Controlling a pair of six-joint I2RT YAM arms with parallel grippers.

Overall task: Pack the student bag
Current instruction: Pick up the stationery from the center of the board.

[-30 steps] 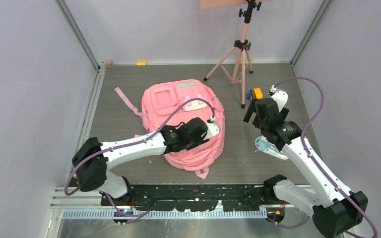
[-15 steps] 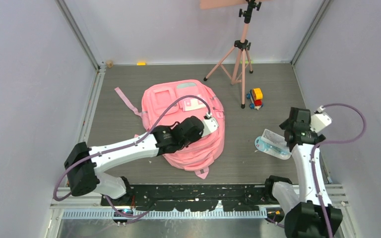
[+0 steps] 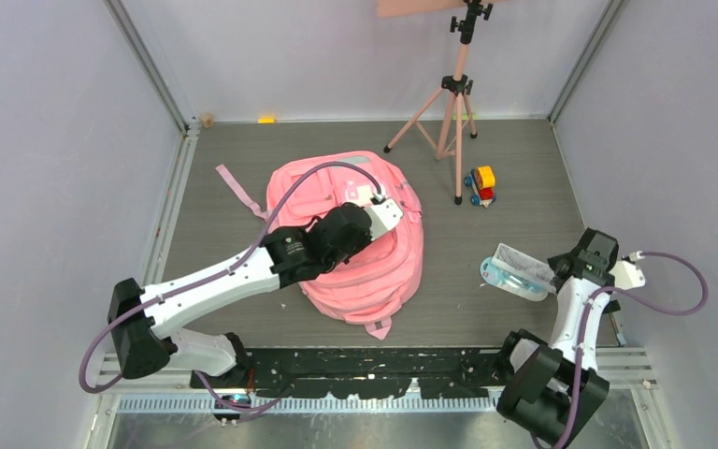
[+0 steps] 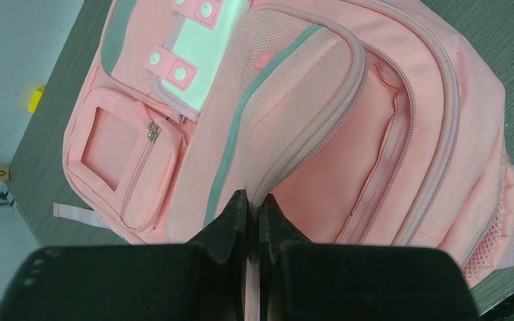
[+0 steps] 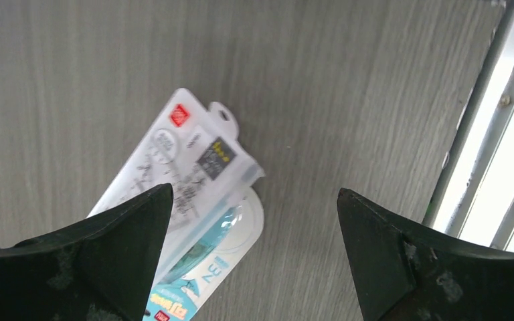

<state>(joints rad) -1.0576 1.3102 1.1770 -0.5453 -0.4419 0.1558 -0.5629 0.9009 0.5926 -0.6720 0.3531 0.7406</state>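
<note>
Here, opening the student bag (image 3: 383, 271), lying mid-tabletop (image 3: 524, 178).
Left gripper (image 4: 253, 206) clenched on its zip edge (image 4: 326, 128), which likely needs drawing open next; right gripper (image 5: 254, 194), jaws spread, hovers over a packet (image 5: 204, 157) by the right edge.

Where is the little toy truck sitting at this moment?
In the top view, the toy truck stands right of centre, beside the near foot of the tripod, farther back than the clear packet.

Pale walls (image 3: 47, 140) enclose a grey wood-grain floor (image 3: 524, 168).
</note>
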